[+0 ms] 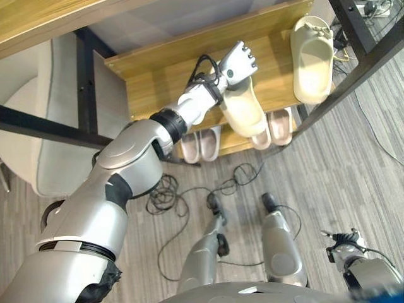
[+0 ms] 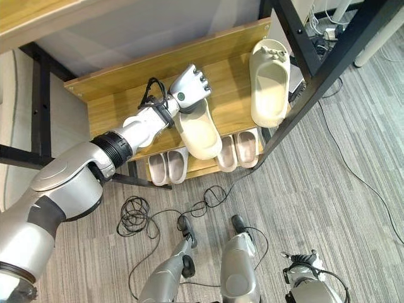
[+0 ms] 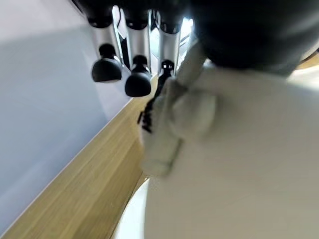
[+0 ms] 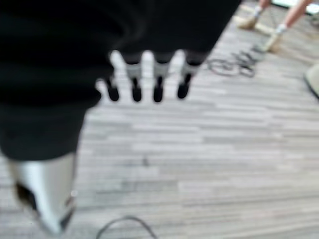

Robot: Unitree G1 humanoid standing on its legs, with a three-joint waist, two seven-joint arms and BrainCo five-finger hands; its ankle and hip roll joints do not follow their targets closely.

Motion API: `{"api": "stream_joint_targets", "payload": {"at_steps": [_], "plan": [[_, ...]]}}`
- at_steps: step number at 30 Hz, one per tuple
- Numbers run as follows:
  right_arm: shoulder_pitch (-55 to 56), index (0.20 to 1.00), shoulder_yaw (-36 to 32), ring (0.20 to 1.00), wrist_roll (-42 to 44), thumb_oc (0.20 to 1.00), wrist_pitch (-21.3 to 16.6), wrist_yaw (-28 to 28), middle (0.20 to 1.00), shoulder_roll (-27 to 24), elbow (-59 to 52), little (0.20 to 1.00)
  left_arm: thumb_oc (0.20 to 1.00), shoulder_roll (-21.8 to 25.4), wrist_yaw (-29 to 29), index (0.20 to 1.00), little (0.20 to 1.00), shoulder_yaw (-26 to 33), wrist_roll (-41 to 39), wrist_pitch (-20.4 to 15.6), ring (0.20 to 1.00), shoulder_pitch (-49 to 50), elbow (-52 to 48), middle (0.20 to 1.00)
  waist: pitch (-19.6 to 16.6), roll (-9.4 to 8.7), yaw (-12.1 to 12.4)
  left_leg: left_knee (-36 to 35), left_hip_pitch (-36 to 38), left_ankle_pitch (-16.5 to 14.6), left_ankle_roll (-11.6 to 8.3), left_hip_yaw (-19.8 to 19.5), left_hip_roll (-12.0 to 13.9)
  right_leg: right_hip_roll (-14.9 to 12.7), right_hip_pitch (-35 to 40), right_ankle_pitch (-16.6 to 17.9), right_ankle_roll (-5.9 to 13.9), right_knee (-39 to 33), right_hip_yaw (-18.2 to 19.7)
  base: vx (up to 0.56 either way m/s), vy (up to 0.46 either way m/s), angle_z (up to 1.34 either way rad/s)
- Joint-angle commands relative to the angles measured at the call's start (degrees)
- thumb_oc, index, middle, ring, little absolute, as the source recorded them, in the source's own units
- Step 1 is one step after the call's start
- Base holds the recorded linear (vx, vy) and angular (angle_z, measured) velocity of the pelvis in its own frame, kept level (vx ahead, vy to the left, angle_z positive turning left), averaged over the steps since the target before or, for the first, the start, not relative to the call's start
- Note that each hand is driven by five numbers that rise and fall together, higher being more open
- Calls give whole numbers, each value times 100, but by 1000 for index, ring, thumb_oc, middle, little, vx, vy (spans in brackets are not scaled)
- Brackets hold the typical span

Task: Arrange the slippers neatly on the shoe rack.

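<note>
The left hand (image 1: 238, 63) grips a cream slipper (image 1: 243, 108) by its strap end, fingers curled round it, over the front edge of the shoe rack's wooden shelf (image 1: 158, 85). A second cream slipper (image 1: 312, 58) lies near the shelf's right end. Two pink pairs (image 1: 201, 145) sit on the lower shelf. The right hand (image 4: 144, 82) hangs over the floor (image 4: 209, 164), fingers straight.

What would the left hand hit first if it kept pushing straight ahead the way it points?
Probably the grey back wall behind the shelf; the left hand, holding the cream slipper, points at it.
</note>
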Motion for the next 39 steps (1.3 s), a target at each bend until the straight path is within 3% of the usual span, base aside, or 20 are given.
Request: {"api": "stream_joint_targets", "payload": {"at_steps": [1, 11, 23, 32, 33, 34, 35, 39], "plan": [[-21, 1000, -40, 1000, -44, 1000, 23, -174, 1000, -190, -86, 1000, 200, -12, -24, 200, 200, 188, -181, 46, 200, -669, 585, 200, 89, 73, -271, 874, -177, -1207, -85, -197, -28, 72, -71, 57, -228, -28, -550, 0, 0, 0], [-46, 1000, -5, 1000, -11, 1000, 2, -168, 1000, -204, -117, 1000, 200, 6, -16, 200, 200, 102, -115, 55, 200, -921, 501, 200, 129, 4, -304, 937, -253, -1200, -91, -224, -6, 84, -138, 66, -250, 26, -550, 0, 0, 0], [29, 1000, -6, 1000, 244, 1000, -48, -19, 1000, -215, -52, 1000, 200, -538, -5, 200, 200, 166, -100, 31, 200, -1282, 283, 200, 107, -27, -340, 964, -240, -1208, -89, -238, -49, 95, -151, 26, -288, 119, -538, 0, 0, 0], [140, 1000, -55, 1000, 187, 1000, -61, -57, 1000, -251, -66, 1000, 200, -329, -40, 200, 200, 198, -225, 48, 200, -1346, 365, 200, 164, 51, -414, 956, -221, -1219, -74, -151, -30, 91, -204, 59, -247, 109, -446, -2, 0, -1], [146, 1000, -65, 1000, 176, 1000, -72, -71, 1000, -245, -69, 1000, 329, -285, -46, 329, 329, 212, -251, 54, 329, -1328, 396, 329, 174, 57, -412, 962, -225, -1217, -74, -147, -28, 92, -207, 61, -244, 99, -437, -16, -9, -6], [155, 1000, -82, 1000, 188, 1000, -80, -72, 1000, -220, -73, 1000, 762, -205, -36, 762, 762, 264, -290, 91, 762, -1251, 447, 762, 198, 66, -408, 970, -241, -1214, -72, -154, -22, 93, -220, 66, -243, 95, -442, -22, -15, -3], [158, 1000, -72, 1000, 196, 1000, -88, -69, 1000, -207, -78, 1000, 1000, -200, -33, 1000, 1000, 295, -304, 115, 1000, -1211, 485, 1000, 205, 64, -406, 978, -248, -1212, -73, -159, -17, 95, -225, 64, -248, 100, -445, 0, 0, 0], [130, 1000, -35, 1000, 242, 1000, -144, -81, 1000, -141, -103, 1000, 1000, -172, -41, 1000, 1000, 461, -342, 213, 1000, -940, 669, 1000, 202, 51, -384, 1000, -282, -1202, -81, -182, -5, 104, -241, 68, -264, 108, -466, 0, 0, 0]]}}
